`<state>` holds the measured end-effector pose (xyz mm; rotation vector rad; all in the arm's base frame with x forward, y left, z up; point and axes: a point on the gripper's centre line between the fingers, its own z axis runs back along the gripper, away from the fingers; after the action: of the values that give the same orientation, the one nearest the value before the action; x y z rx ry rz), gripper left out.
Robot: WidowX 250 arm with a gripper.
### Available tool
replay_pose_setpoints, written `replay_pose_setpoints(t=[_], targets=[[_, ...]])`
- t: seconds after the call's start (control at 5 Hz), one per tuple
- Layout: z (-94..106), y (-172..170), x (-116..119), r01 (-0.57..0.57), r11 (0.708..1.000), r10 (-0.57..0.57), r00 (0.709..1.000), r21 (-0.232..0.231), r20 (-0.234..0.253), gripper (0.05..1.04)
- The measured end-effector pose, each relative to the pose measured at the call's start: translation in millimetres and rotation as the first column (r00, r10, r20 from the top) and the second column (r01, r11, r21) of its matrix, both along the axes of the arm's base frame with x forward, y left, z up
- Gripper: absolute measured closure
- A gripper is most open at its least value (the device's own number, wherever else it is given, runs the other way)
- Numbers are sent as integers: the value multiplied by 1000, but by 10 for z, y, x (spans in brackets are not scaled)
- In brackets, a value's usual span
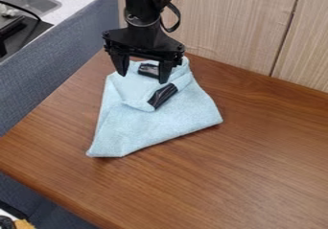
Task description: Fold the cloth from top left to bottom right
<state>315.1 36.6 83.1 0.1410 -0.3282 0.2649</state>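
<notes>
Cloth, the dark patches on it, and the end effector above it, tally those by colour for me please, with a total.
Light blue: 1, the cloth
Black: 3, the upper patch, the lower patch and the end effector
Total: 4

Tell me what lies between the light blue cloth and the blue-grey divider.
Just a bare stretch of brown wooden tabletop lies between the cloth and the divider, seen in the camera view.
</notes>
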Motion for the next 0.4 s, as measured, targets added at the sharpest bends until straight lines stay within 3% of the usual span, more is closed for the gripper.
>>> replay_pose_setpoints(t=[0.2, 0.4], targets=[[-83, -7, -13, -3, 1000, 3, 1000, -6, -26, 83], [-130, 55, 120, -25, 999, 24, 999, -23, -22, 83]])
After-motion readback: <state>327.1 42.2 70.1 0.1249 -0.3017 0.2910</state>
